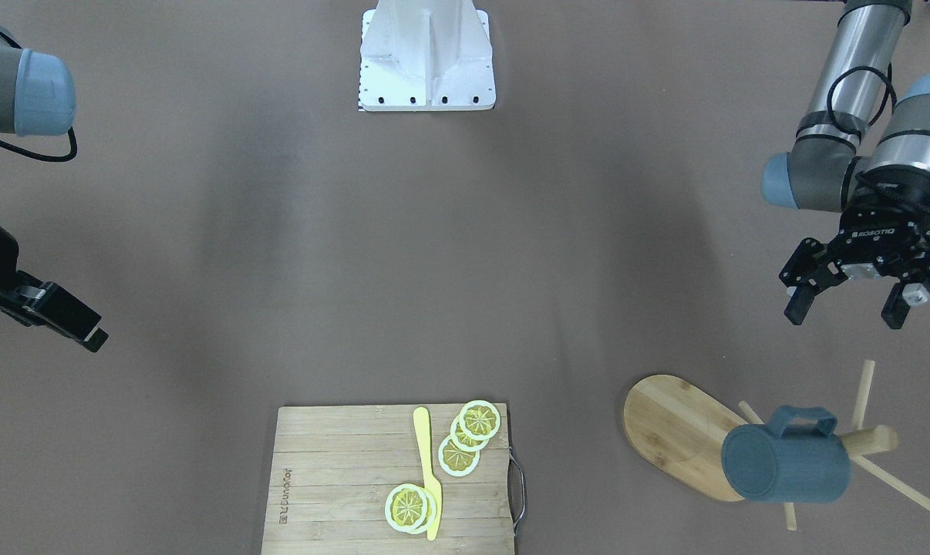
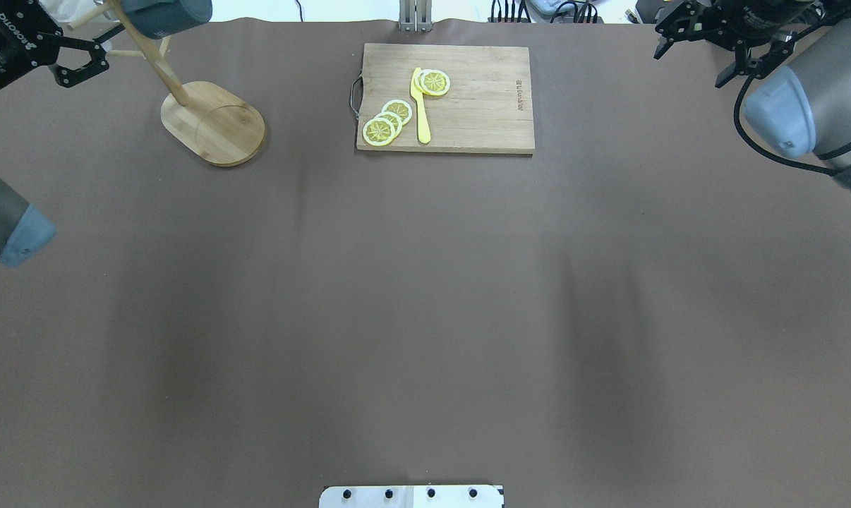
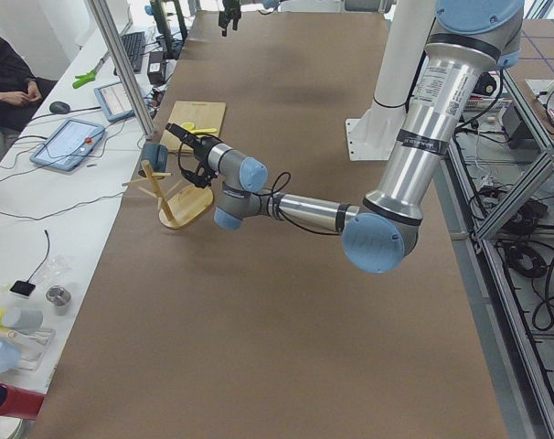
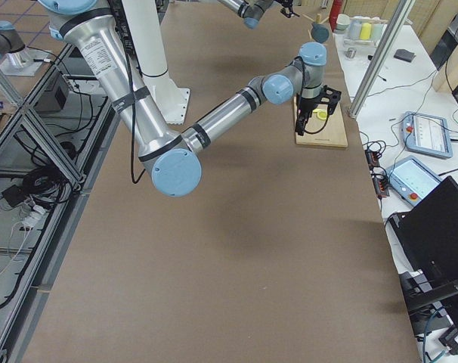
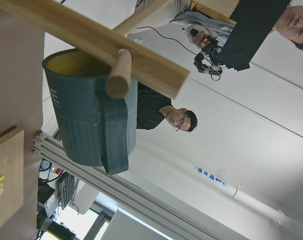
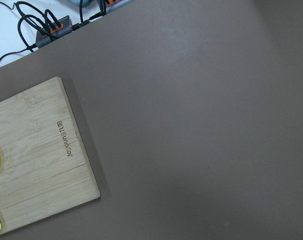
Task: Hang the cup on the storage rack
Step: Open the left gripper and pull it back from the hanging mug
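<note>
Brown table cover, creased; cutting board, storage rack near white desk.

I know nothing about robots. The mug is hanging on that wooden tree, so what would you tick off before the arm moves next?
1. The peg passes through the handle of the cup: ok.
2. The left gripper is open and apart from the cup: ok.
3. Base of the storage rack lies flat on the table: ok.
4. The cup hangs clear of the table: ok.
5. The cup is at rest, not swinging: cannot tell.
</note>
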